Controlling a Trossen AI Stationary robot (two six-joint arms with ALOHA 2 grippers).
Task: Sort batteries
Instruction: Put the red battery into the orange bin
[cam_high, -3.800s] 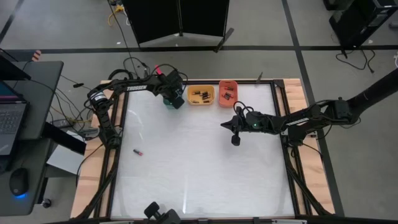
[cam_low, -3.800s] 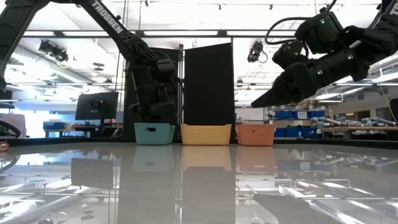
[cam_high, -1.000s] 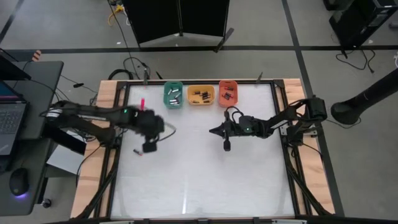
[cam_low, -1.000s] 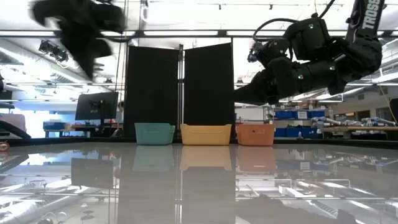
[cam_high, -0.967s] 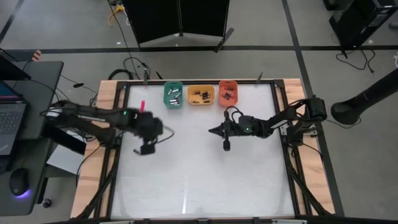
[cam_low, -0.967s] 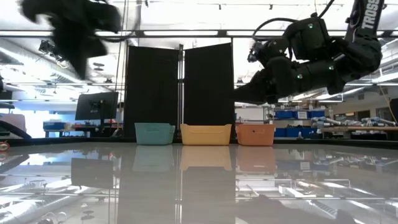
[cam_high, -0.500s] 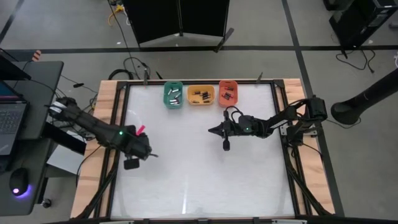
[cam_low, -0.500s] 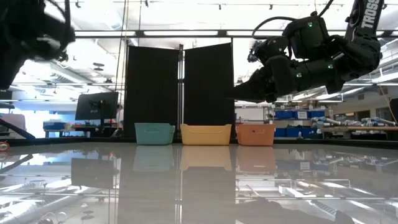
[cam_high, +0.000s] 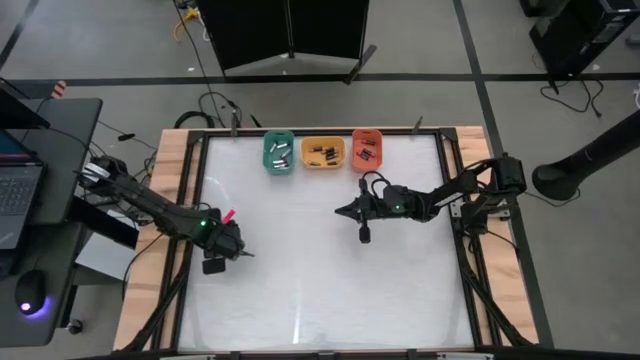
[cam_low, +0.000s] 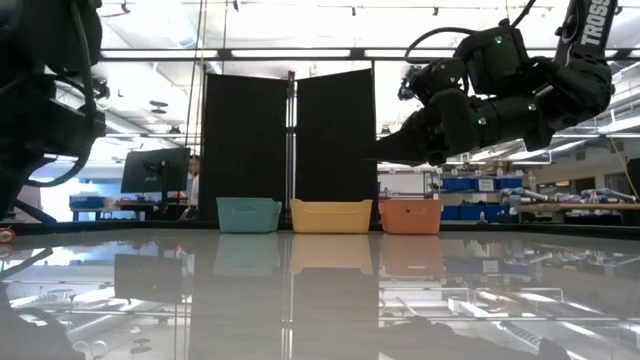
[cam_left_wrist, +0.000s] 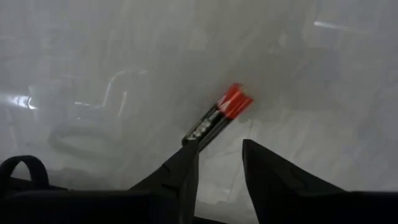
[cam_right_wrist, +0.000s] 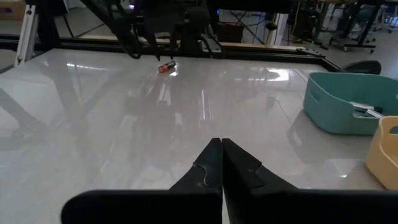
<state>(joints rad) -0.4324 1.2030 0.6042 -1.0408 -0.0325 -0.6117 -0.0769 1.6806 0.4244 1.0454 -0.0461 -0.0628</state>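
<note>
At about nine o'clock on the table (cam_high: 330, 300), near its left rail, the left gripper (cam_left_wrist: 219, 163) hangs low over a single loose battery (cam_left_wrist: 217, 117) – a small dark cylinder with a red end. Seen from the left wrist, the jaws are spread a little, with a clear gap between the two dark fingers (cam_left_wrist: 177, 168). The battery lies flat on the pale surface just ahead of the tips, its dark end almost at one fingertip, and it is not pinched. From above, the same battery (cam_high: 227, 215) is hidden under the left gripper (cam_high: 214, 262).

Moving right, three small trays sit in a row at the twelve o'clock edge: a green tray (cam_high: 278, 154), a yellow-orange tray (cam_high: 323, 152) and a red-orange tray (cam_high: 367, 149). Each holds a few tiny batteries; the ones in the green tray look silvery, those in the other two dark.

Farther right, the right gripper (cam_high: 364, 234) hovers above the table around the centre, a little toward two o'clock – well apart from the loose battery. Its own wrist view shows the jaws pressed together with nothing between them (cam_right_wrist: 221, 163). That view looks across the table to the left arm, with the battery (cam_right_wrist: 166, 66) lying at its foot.
</note>
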